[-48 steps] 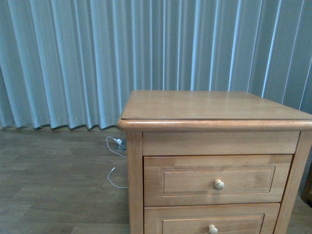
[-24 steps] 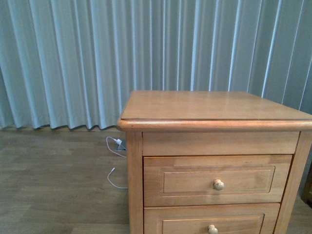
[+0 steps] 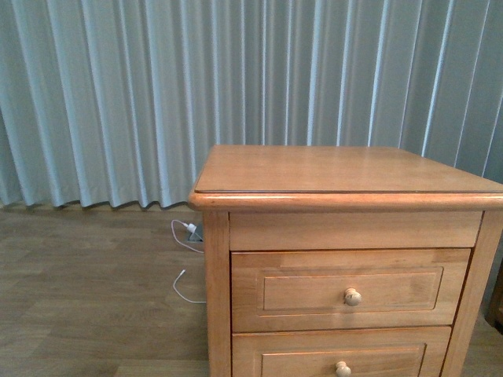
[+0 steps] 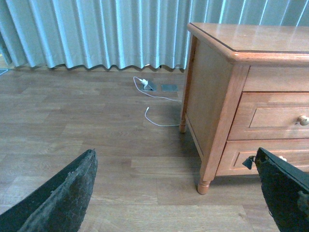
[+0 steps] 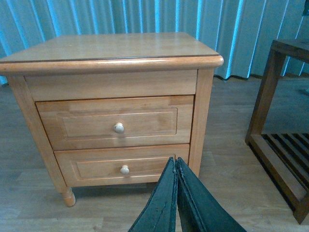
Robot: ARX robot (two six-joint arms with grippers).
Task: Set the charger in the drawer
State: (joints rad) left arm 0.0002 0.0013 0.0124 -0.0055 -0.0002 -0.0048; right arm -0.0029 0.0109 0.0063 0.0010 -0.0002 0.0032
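Item 1, nearest: my right gripper [image 5: 176, 166], fingers pressed together, holding nothing, low in front of the nightstand [image 5: 111, 48].
Item 2: my left gripper [image 4: 175, 159], spread wide, empty, off the nightstand's left corner.
Item 3: the drawer [image 5: 96, 123], upper of two, fully closed; its round knob [image 5: 119, 127] needs a square pinch and a straight pull.
Item 4: the charger, at the floor outlet behind and left of the nightstand.
Item 5: a dark slatted rack [image 5: 270, 72] right of the nightstand limits swing; the floor to its left is open apart from the charger and its thin white cable [image 4: 154, 118].
Item 6: a curtain [image 3: 157, 94] behind the nightstand.
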